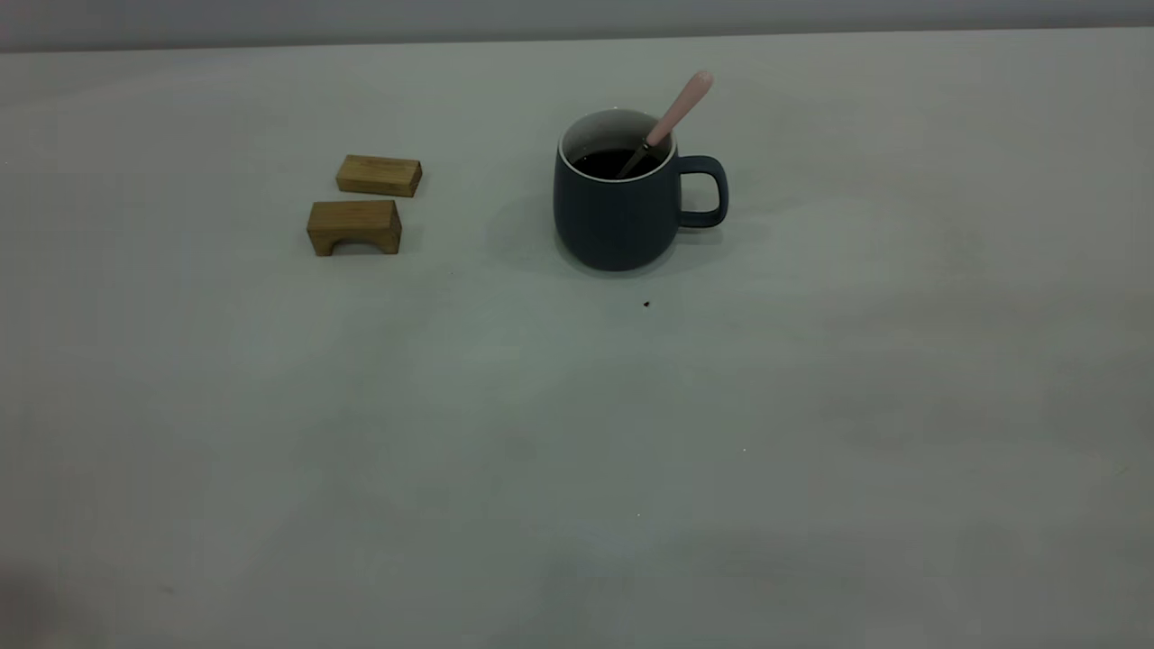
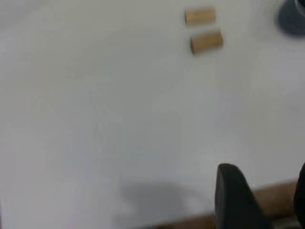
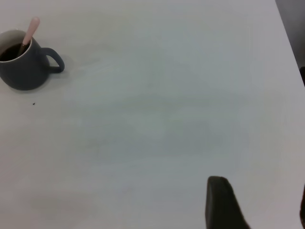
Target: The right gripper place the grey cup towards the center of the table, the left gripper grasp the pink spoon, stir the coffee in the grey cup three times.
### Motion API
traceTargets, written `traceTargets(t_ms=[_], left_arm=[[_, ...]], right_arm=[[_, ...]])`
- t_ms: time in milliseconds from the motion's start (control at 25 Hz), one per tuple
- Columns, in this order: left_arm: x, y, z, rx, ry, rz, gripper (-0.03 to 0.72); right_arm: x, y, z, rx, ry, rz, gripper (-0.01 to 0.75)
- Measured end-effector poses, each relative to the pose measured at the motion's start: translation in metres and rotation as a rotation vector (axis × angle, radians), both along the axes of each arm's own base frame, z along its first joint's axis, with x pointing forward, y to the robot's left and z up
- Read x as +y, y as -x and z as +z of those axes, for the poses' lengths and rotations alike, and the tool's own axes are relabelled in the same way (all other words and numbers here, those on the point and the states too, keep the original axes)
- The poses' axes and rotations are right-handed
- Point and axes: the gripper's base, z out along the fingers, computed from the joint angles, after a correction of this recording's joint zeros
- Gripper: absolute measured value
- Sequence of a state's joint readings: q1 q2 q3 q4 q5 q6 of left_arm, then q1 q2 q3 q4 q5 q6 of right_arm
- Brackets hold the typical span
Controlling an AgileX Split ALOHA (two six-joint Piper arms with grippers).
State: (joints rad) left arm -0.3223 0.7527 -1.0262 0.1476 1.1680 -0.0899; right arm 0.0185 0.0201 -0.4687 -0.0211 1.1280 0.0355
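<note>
The grey cup (image 1: 618,212) stands upright near the middle of the table (image 1: 577,469), handle toward the right side, holding dark coffee (image 1: 606,163). The pink spoon (image 1: 681,106) leans in it, bowl in the coffee, handle over the rim above the cup's handle. Neither arm appears in the exterior view. The right wrist view shows the cup (image 3: 24,69) and spoon (image 3: 30,32) far from my right gripper (image 3: 262,205), which is open and empty. My left gripper (image 2: 267,191) is open and empty too, near a table edge, with only a slice of the cup (image 2: 293,18) visible far off.
Two brown wooden blocks lie left of the cup: a flat one (image 1: 380,175) and an arched one (image 1: 354,226), also seen as blocks (image 2: 206,41) from the left wrist. A tiny dark speck (image 1: 646,304) sits in front of the cup.
</note>
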Motion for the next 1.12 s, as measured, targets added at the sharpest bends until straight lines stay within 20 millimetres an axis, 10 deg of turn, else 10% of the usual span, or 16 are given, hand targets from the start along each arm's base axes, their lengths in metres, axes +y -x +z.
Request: traceTargets(t_ms=[480, 1120], left_arm=[[0.026, 0.083, -0.120, -0.004, 0.063, 0.237, 0.376], [0.027, 0.116, -0.122, -0.256, 0.098, 0.277, 0.376]], right_arm=[[0.000, 0.000, 0.000, 0.000, 0.000, 0.000, 0.429], [0.000, 0.000, 0.000, 0.000, 0.000, 0.000, 0.429]])
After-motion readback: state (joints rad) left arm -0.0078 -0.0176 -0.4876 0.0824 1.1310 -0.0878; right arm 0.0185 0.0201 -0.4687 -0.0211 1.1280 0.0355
